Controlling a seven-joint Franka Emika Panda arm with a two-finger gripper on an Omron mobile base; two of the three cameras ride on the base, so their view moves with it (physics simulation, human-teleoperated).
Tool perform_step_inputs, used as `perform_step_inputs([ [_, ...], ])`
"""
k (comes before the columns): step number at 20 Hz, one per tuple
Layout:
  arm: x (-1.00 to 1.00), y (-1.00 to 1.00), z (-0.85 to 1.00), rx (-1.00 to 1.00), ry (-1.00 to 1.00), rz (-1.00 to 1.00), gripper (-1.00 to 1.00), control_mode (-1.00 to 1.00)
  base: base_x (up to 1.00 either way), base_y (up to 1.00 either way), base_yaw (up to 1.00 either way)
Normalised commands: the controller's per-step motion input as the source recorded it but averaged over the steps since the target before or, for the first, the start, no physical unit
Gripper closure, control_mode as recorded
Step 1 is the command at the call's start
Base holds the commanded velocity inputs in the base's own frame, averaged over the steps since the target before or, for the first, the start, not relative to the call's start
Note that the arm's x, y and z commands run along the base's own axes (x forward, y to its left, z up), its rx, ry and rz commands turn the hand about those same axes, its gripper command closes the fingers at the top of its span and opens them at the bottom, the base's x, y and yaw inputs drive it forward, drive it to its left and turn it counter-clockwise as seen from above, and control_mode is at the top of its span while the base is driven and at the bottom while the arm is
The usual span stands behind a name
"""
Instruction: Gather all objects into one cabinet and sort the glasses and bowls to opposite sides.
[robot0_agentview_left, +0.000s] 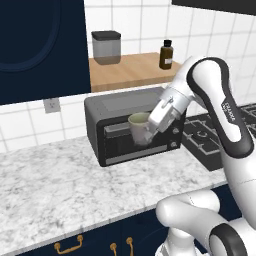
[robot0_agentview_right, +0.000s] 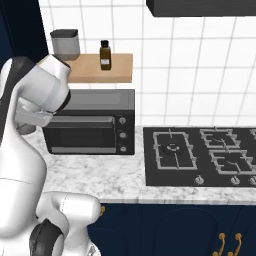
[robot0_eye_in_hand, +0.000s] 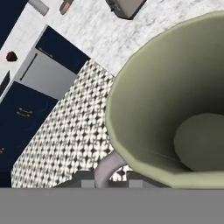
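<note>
A cream cup (robot0_agentview_left: 138, 121) hangs upright in the air in front of the toaster oven, above the counter. My gripper (robot0_agentview_left: 146, 131) comes at it from the right and is shut on its handle. In the hand view the cream cup (robot0_eye_in_hand: 175, 113) looms large and looks empty, with my gripper (robot0_eye_in_hand: 110, 179) pinching its handle. The dark navy wall cabinet (robot0_agentview_left: 40, 45) is up at the left, well above and left of the cup. A small red thing (robot0_eye_in_hand: 12, 56) lies far off, too small to identify.
A black toaster oven (robot0_agentview_left: 112, 120) (robot0_agentview_right: 90, 122) stands on the marble counter (robot0_agentview_left: 55, 185). Above it, a wooden shelf (robot0_agentview_left: 125, 70) bears a grey canister (robot0_agentview_left: 106, 47) and a brown bottle (robot0_agentview_left: 166, 54). A gas hob (robot0_agentview_right: 200, 155) lies to the right. Low navy drawers (robot0_agentview_left: 90, 242) run under the counter.
</note>
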Motion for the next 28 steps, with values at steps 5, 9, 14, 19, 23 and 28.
perform_step_inputs([
  [5,-0.20,0.03,-0.17,0.00,0.06,0.00,1.00,-1.00,0.00,0.00,0.00],
  [9,0.00,0.00,0.00,0.00,0.00,0.00,1.00,1.00,-0.26,0.00,0.00],
  [14,0.00,0.00,0.00,0.00,0.00,0.00,1.00,1.00,-0.78,0.00,-0.02],
  [19,0.00,0.00,0.00,0.00,0.00,0.00,1.00,1.00,-1.00,0.00,-0.10],
  [23,0.00,0.00,0.00,0.00,0.00,0.00,1.00,1.00,-1.00,0.00,-0.11],
  [28,0.00,0.00,0.00,0.00,0.00,0.00,1.00,1.00,-0.73,0.50,-0.13],
])
